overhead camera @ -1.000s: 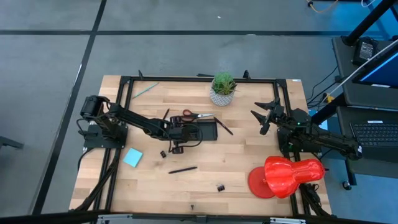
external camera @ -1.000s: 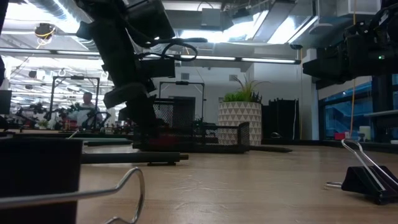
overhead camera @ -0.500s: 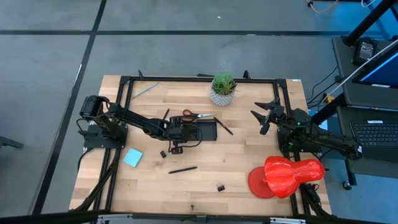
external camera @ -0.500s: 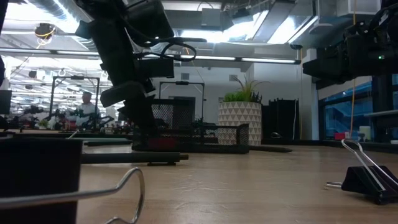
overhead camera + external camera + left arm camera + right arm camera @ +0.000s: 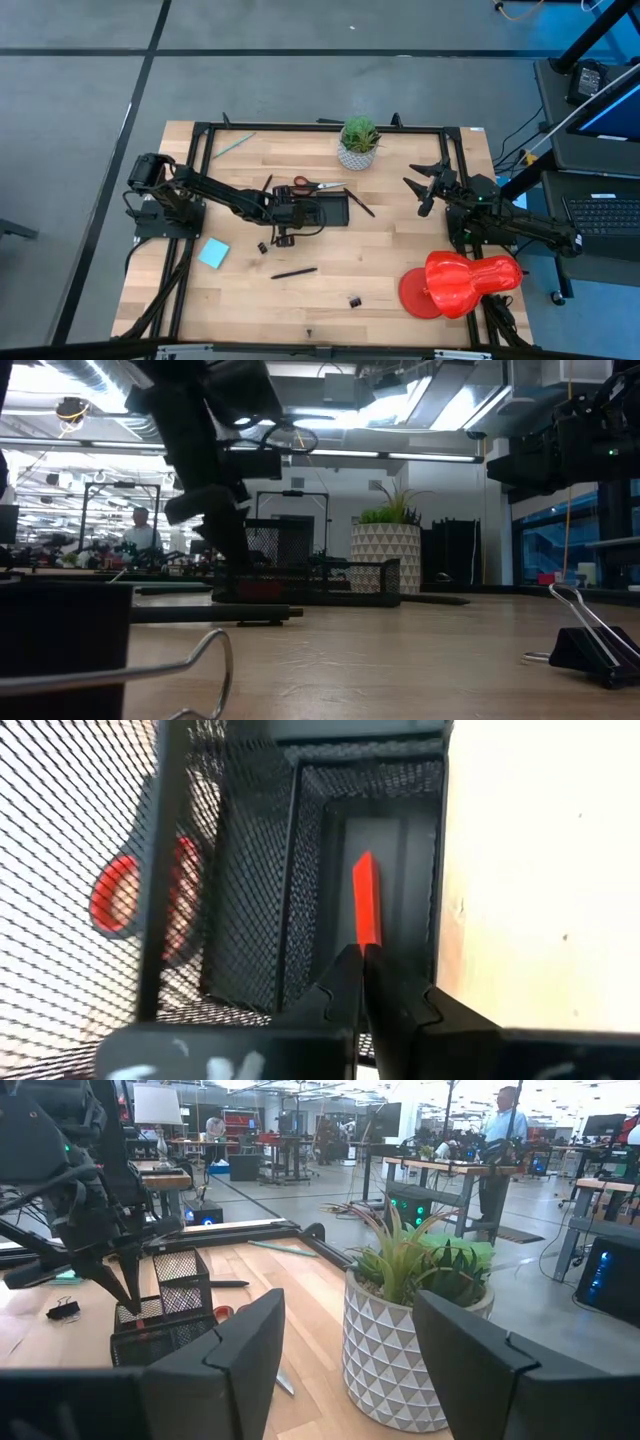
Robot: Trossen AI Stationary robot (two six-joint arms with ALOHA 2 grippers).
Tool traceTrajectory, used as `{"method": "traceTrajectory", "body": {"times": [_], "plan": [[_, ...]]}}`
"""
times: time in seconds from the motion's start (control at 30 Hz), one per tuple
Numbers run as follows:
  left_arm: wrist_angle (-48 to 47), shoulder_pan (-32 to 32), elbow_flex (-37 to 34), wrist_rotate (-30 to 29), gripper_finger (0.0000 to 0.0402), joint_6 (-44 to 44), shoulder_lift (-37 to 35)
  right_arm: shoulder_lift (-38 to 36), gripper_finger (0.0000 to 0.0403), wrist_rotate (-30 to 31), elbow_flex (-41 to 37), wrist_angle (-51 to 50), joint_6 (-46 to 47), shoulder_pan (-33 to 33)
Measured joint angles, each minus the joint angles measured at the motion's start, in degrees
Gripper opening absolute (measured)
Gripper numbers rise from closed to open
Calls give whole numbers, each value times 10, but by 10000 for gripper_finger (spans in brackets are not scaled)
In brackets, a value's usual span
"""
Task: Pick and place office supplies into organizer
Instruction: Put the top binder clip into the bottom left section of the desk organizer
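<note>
The left gripper [image 5: 283, 222] hangs over the left end of the black mesh organizer [image 5: 335, 211], which sits at mid-bench just below the potted plant [image 5: 358, 143]. Its fingers [image 5: 352, 982] are pressed together, tips pointing down into a narrow compartment where a red pencil-like stick [image 5: 367, 900] lies along the floor (whether the tips touch the stick cannot be told). Red-handled scissors [image 5: 311, 186] lie against the organizer's far edge, their handles visible through the mesh in the left wrist view.

Remaining supplies lie loose on the wooden bench [image 5: 240, 305]: a light blue notepad [image 5: 213, 253] toward the left, a dark pen [image 5: 294, 272] below the organizer, a black binder clip [image 5: 354, 301] nearer the front edge, a second small clip [image 5: 262, 247] beside the left arm, and a green pencil [image 5: 233, 145] at the far left corner.

The right gripper [image 5: 428, 187] waits at the bench's right side, fingers spread, holding nothing. A large red plastic object [image 5: 458, 283] stands at the front right.
</note>
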Motion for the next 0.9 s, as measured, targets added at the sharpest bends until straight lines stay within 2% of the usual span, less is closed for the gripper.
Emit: {"method": "traceTrajectory", "body": {"times": [0.27, 0.43, 0.57, 0.67, 0.9], "plan": [[-85, -21, 50, 12, 33, -12, 0, 0, 224, 0, 0, 0, 0, 0], [-151, -41, 70, 109, 63, -27, 0, 0, 224, 0, 0, 0, 2, 0], [-163, -50, 75, 200, 89, -71, 0, 0, 224, 0, 0, 0, 2, 0], [-164, -56, 75, 199, 108, -66, 0, 0, 224, 0, 0, 0, 2, 0], [-182, -67, 76, 187, 143, 21, 0, 0, 224, 0, 0, 0, 15, 0]]}}
